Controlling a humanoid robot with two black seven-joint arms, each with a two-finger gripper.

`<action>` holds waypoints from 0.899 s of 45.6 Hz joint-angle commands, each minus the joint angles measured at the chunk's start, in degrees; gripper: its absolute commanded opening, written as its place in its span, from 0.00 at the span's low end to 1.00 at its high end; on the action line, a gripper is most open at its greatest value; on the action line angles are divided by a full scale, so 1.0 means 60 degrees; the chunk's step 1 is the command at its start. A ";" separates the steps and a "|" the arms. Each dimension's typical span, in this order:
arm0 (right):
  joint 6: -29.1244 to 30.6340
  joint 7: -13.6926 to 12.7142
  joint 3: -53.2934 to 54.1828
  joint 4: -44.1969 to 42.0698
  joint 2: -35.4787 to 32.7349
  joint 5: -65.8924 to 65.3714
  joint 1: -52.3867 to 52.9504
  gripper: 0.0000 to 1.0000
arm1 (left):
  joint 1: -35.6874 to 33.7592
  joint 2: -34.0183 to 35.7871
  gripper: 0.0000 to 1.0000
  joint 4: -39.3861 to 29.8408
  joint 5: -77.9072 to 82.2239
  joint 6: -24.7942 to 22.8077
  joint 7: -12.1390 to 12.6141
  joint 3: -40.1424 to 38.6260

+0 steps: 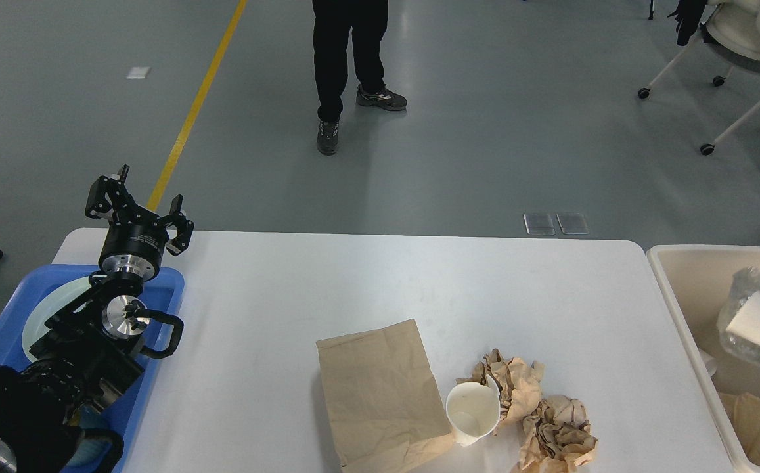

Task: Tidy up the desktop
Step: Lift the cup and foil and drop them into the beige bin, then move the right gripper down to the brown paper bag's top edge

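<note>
Overall, the desktop [274,309] filled the lower view. The left gripper [138,205] stood raised above the blue tray [163,289] at its far left corner, fingers spread wide, holding nothing. A flat paper bag [380,387], a tipped paper cup [471,410] and crumpled paper [554,430] lay near the front edge, beside the beige bin [675,295].

Smooth matt white desktop [327,295], creased brown paper bag [380,394], crumpled paper wads [537,407], glossy blue plastic tray [156,289].

The white desktop [288,295] carries a blue tray [163,289], flat paper bag [380,387], paper cup [473,412] and crumpled brown paper [550,420].
</note>
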 commanded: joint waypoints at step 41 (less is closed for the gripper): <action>0.0356 0.0046 -0.5796 0.2552 0.5466 -0.1874 0.6446 1.00 | -0.0001 0.0000 0.96 0.0000 0.0007 0.0000 0.0000 0.0000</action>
